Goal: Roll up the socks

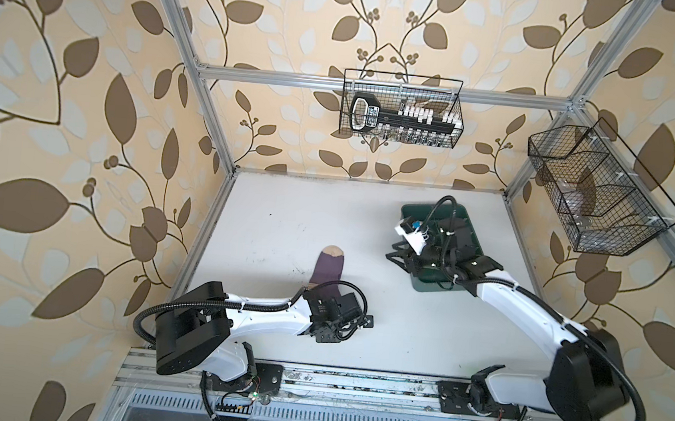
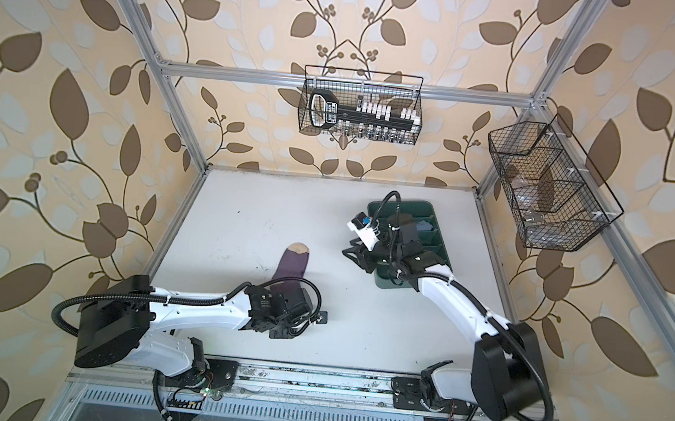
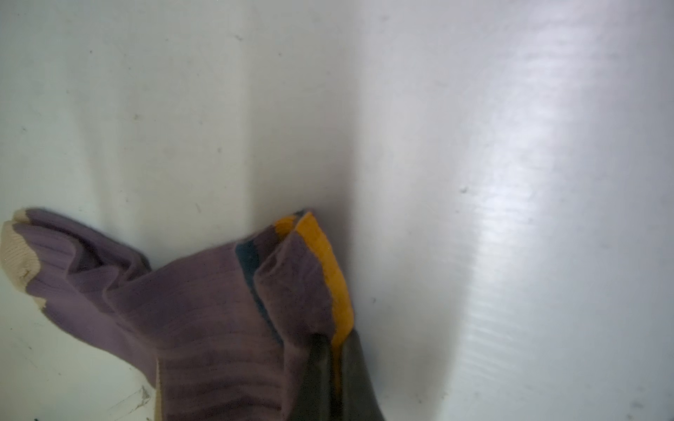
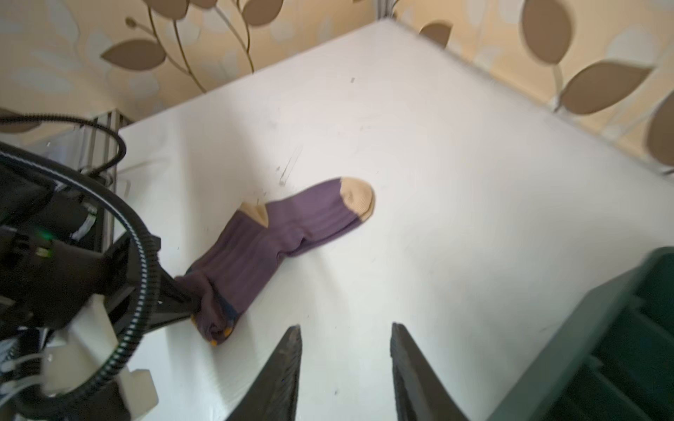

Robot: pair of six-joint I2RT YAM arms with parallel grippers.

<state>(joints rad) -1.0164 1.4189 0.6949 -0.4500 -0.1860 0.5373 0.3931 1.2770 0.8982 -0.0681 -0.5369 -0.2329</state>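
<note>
Surface: white table (image 1: 284,223), scuffed, between leaf-papered walls; green tray (image 1: 408,211) at the far right.
Sock: purple sock (image 4: 277,233) lies left of centre, tan toe towards the far wall, cuff bunched.
Left gripper (image 3: 333,364): clamped on the orange-edged cuff.
Right gripper (image 4: 345,328): jaws apart, empty, over the table just beside the tray.
Other sock: bluish fabric (image 2: 424,227) in 1 tray compartment; cannot tell if it is that.
Handling: light, limp, ribbed; likely bunches, so pinch both cuff layers at the edge.
</note>
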